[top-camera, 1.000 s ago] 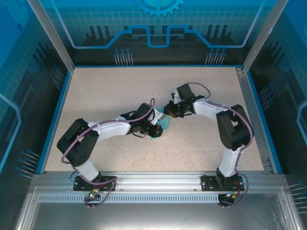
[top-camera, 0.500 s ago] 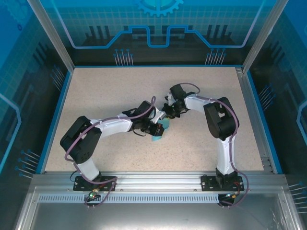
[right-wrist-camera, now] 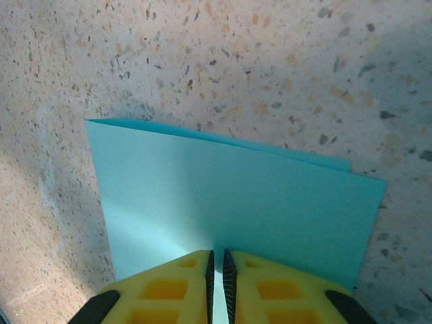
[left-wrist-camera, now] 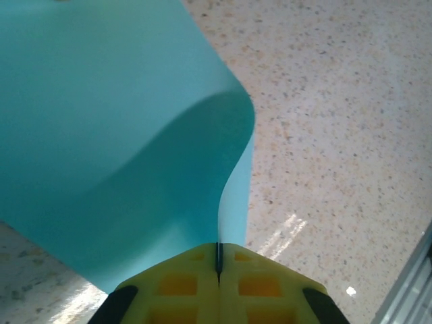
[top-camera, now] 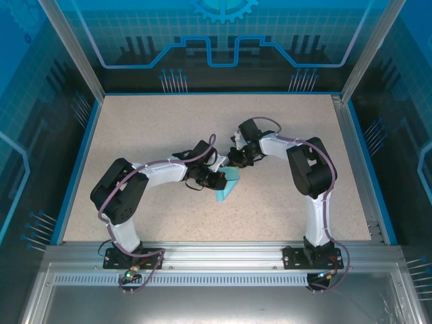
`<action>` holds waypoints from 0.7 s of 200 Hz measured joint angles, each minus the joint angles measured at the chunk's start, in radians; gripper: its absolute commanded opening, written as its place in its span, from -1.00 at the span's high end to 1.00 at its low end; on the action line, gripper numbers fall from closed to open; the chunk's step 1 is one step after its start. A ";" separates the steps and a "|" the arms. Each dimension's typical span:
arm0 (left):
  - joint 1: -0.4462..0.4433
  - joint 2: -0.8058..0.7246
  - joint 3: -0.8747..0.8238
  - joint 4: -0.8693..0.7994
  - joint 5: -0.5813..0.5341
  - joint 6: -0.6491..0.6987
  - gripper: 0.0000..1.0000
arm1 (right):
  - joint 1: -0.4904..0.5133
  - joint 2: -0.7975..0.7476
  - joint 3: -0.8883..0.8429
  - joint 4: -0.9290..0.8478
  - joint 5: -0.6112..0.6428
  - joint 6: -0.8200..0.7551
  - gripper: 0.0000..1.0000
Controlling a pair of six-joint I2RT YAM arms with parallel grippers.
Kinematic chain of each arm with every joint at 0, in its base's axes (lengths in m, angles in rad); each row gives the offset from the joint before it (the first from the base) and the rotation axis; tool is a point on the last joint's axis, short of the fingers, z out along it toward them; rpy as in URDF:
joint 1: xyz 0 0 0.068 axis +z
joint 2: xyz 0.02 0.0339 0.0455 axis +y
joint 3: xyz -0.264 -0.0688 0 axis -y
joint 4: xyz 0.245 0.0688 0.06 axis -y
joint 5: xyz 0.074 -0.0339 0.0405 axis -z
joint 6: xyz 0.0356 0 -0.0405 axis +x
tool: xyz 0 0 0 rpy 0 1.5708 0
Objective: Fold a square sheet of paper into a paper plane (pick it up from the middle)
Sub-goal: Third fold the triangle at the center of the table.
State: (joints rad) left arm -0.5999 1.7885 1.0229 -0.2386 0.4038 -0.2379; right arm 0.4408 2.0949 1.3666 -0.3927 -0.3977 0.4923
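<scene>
The light-blue sheet of paper [top-camera: 228, 188] rests near the middle of the speckled table [top-camera: 155, 128], between the two wrists, one part lifted by the left gripper, with its lower corner pointing toward the near edge. In the left wrist view the paper bulges upward in a soft curve away from the left gripper [left-wrist-camera: 218, 253]. Its yellow pads [left-wrist-camera: 179, 283] are pressed fully together, pinching the sheet's edge in the seam between them. In the right wrist view the paper lies doubled over, two layers slightly offset along the far edge. The right gripper [right-wrist-camera: 217, 260] is part open over the paper, with a small gap between its pads.
</scene>
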 measured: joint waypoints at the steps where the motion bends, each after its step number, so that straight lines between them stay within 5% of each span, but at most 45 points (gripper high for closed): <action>1: 0.000 0.001 0.001 -0.001 -0.002 0.000 0.96 | 0.000 0.000 0.000 0.000 0.000 0.000 0.68; 140: 0.016 0.047 0.037 -0.049 -0.130 0.000 0.94 | 0.004 -0.004 -0.006 0.005 0.002 0.000 0.66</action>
State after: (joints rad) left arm -0.5842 1.8355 1.0599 -0.2878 0.2733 -0.2382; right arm 0.4446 2.0911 1.3602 -0.3874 -0.3962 0.4927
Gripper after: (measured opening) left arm 0.056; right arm 0.168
